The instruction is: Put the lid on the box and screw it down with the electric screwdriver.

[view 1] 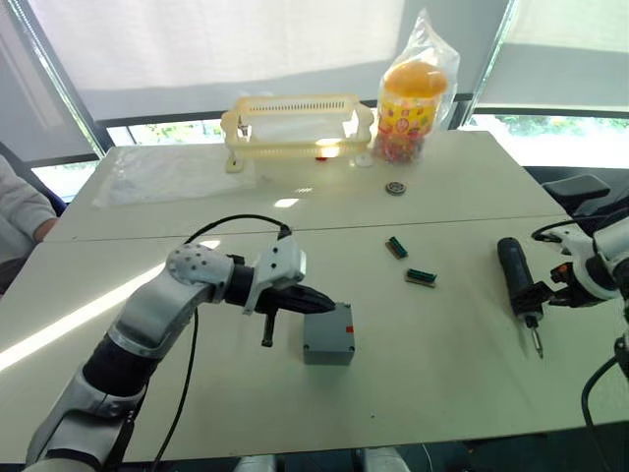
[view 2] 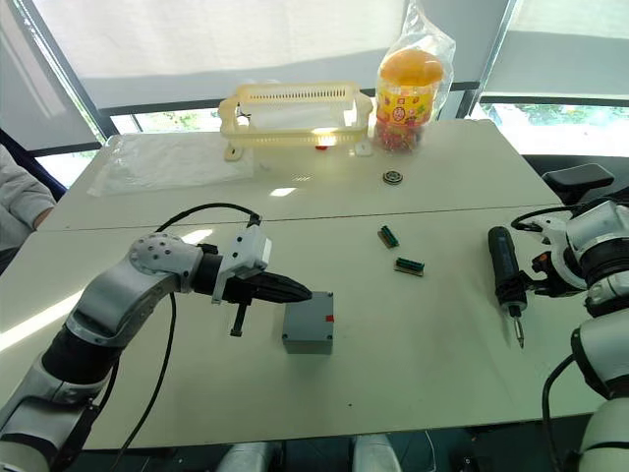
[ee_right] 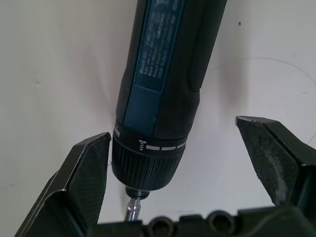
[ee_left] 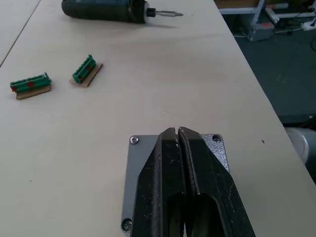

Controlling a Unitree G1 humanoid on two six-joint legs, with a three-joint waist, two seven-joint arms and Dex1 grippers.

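The blue-grey box (view 1: pixel 327 349) stands near the table's front middle, a red mark on its right side. The lid (ee_left: pixel 132 173) lies flat on top of it, with screw heads showing in its corners. My left gripper (view 1: pixel 332 307) is shut, and its black fingers (ee_left: pixel 168 177) lie over the lid with nothing between them. The electric screwdriver (view 1: pixel 515 273) lies on the table at the right, bit pointing toward the front edge. My right gripper (ee_right: pixel 173 129) is open, one finger on each side of the screwdriver's (ee_right: pixel 163 84) front collar.
Two green connector blocks (view 1: pixel 396 247) (view 1: pixel 421 277) lie between box and screwdriver. At the back stand a yellow basket (view 1: pixel 295 123) and a bagged sweets jar (view 1: pixel 413 98), with a small round part (view 1: pixel 395 187) in front. A person's sleeve (view 1: pixel 20 211) shows far left.
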